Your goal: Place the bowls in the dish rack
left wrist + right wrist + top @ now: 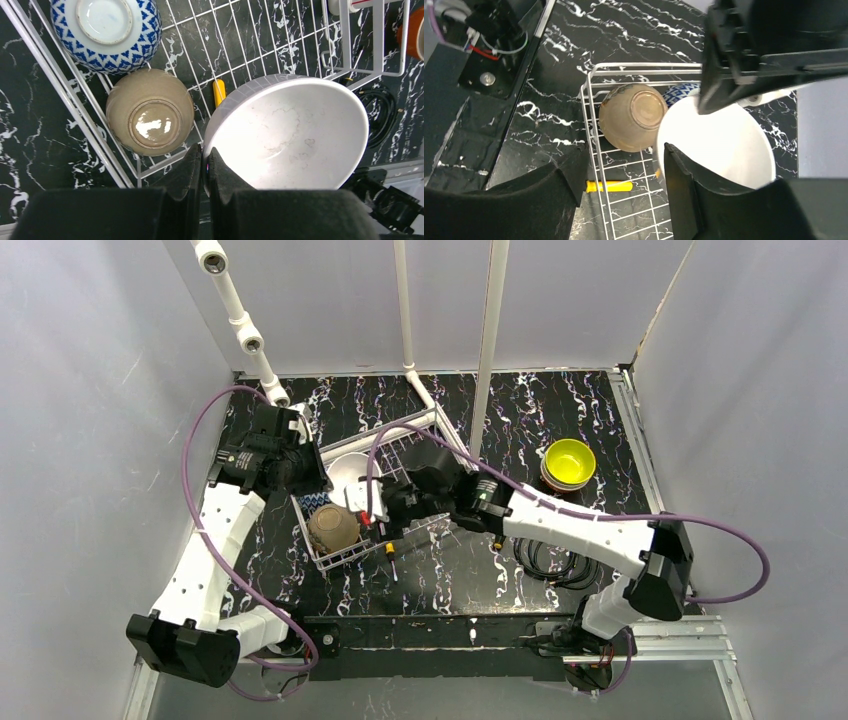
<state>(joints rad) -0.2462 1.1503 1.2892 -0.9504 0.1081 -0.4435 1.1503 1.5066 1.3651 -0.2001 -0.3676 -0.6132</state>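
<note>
The white wire dish rack [432, 422] sits mid-table. Inside it a tan bowl [333, 530] and a blue-white patterned bowl [312, 502] lie upside down. My left gripper [318, 475] is shut on the rim of a white bowl [350, 472] and holds it tilted over the rack. The left wrist view shows this grip [205, 151] on the white bowl [290, 135], beside the tan bowl [150, 112] and the blue-white bowl [107, 30]. My right gripper [624, 165] is open and empty over the rack's near wall [591, 115], one finger close beside the white bowl [719, 145].
A yellow-green bowl [569, 462] sits stacked on other bowls at the right of the table. An orange bowl [412, 32] shows at the edge of the left wrist view. A yellow-handled tool [390, 552] lies under the rack's near edge. Black cables [548, 562] lie near the right arm.
</note>
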